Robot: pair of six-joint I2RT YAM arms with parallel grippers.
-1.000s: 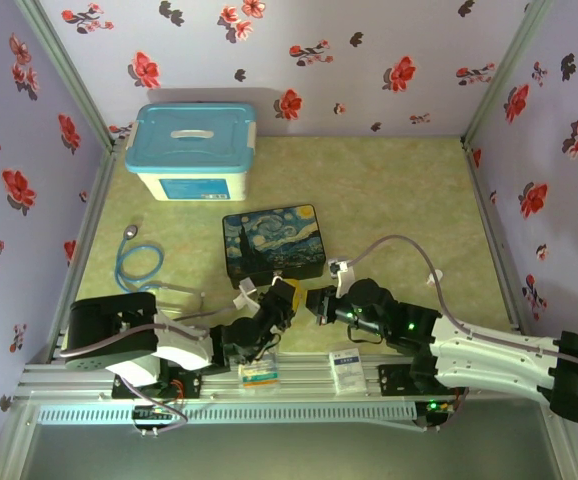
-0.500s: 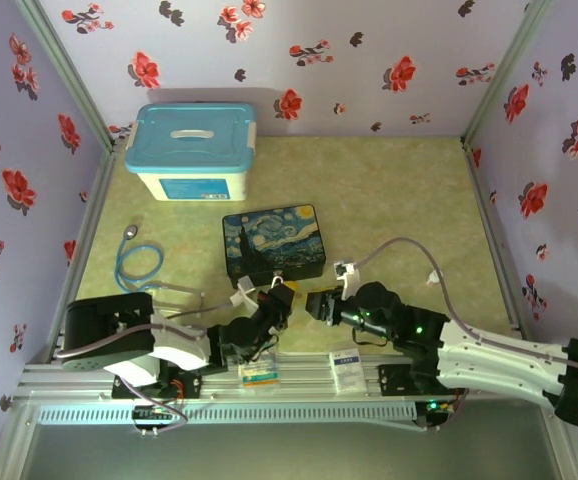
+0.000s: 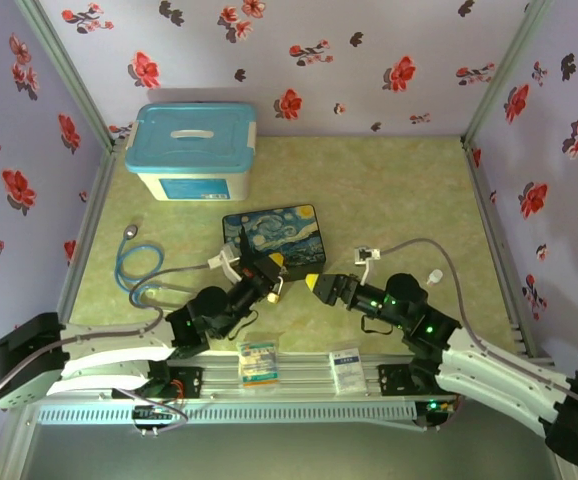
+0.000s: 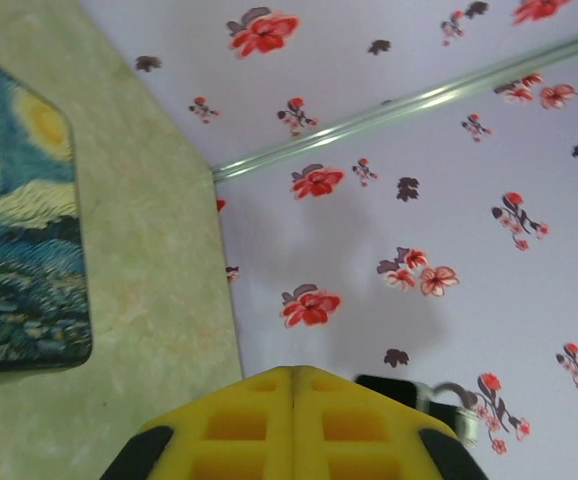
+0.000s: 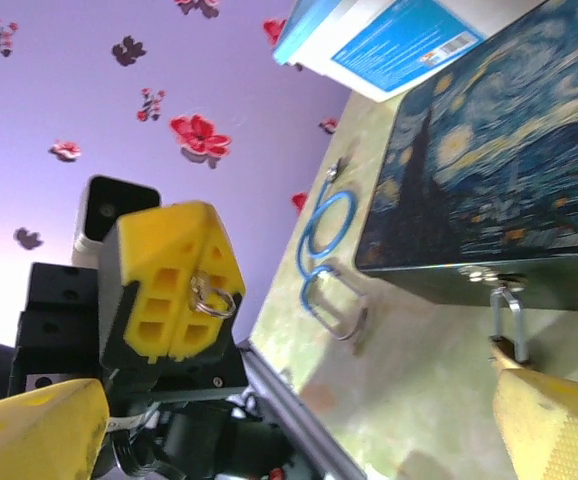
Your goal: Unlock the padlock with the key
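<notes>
Both grippers sit before the painted box (image 3: 274, 235). The left gripper (image 5: 177, 285), jaws pressed together, pinches the key (image 5: 212, 297) by its ring. The padlock (image 5: 506, 318) hangs shackle-up from the box latch (image 5: 484, 275), just under the left gripper; the right gripper's jaws are spread wide and empty.

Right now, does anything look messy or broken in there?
Nothing looks spilled or broken. The one untidy thing is a blue cable, lying in loose loops on the table left of the painted box.
</notes>
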